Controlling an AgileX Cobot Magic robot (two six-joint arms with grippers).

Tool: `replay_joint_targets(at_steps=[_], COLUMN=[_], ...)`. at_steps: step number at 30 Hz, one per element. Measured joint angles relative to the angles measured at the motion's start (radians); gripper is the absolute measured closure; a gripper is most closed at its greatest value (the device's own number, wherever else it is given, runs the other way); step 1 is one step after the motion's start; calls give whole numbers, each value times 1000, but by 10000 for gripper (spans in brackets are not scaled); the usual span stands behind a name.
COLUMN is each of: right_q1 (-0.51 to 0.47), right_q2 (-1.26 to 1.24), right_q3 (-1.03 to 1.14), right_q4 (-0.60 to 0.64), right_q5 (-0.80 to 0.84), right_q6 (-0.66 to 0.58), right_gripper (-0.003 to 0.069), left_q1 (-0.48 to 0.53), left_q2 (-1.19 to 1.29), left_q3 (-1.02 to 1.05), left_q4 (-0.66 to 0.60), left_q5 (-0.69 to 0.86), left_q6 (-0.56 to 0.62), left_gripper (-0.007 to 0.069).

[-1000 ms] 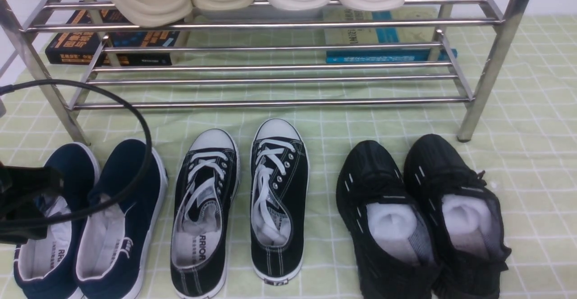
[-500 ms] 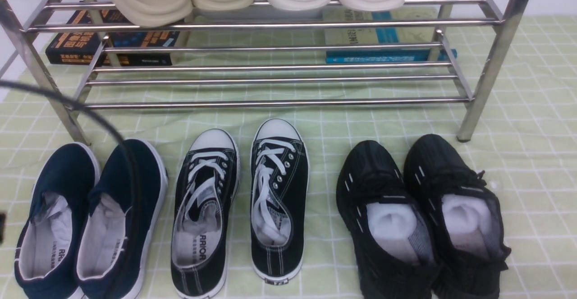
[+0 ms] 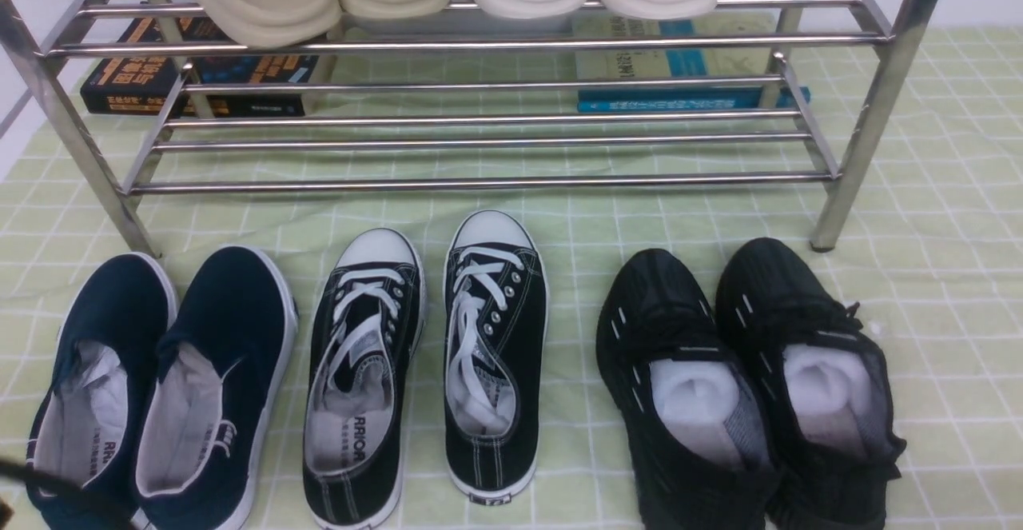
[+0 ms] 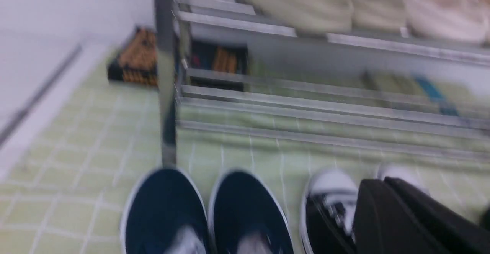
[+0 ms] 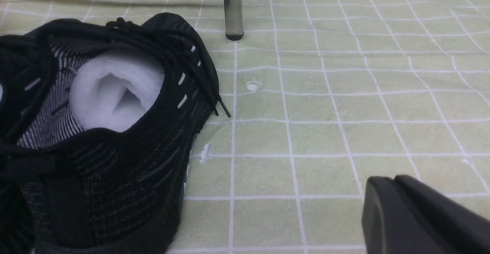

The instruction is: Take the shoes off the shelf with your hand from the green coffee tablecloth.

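Front view shows us the shoes (image 3: 427, 362) lying toes-to-shelf (image 3: 479, 114) on the green coffee tablecloth (image 3: 943, 194). We judge the left gripper (image 4: 386, 215) nearer, its jaws closed and empty; the right gripper (image 5: 398, 215) looks closed, holding nothing.

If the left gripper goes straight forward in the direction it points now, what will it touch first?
Probably the shoe rack: in the left wrist view the shut left gripper overlaps the black canvas sneakers' white toe caps, with the shelf rails beyond. The picture is blurred, so depth is uncertain.

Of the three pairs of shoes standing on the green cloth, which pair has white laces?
The middle pair, the black canvas sneakers with white toe caps. The navy slip-ons on the left have no laces, and the all-black mesh trainers on the right have black laces.
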Motion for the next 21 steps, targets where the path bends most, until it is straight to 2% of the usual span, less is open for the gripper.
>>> replay_joint_targets(at_steps=[4,21], right_q1=[0,0], right_q2=[0,0], right_q3=[0,0], right_q4=[0,0], right_q5=[0,0], right_q6=[0,0], right_gripper=[617,594], left_q1=[0,0], left_q2=[-21,-21], left_q3=[63,146], left_q4=[-7,-3], left_q5=[-84,-115], left_q6=[1,1], left_gripper=[615,602])
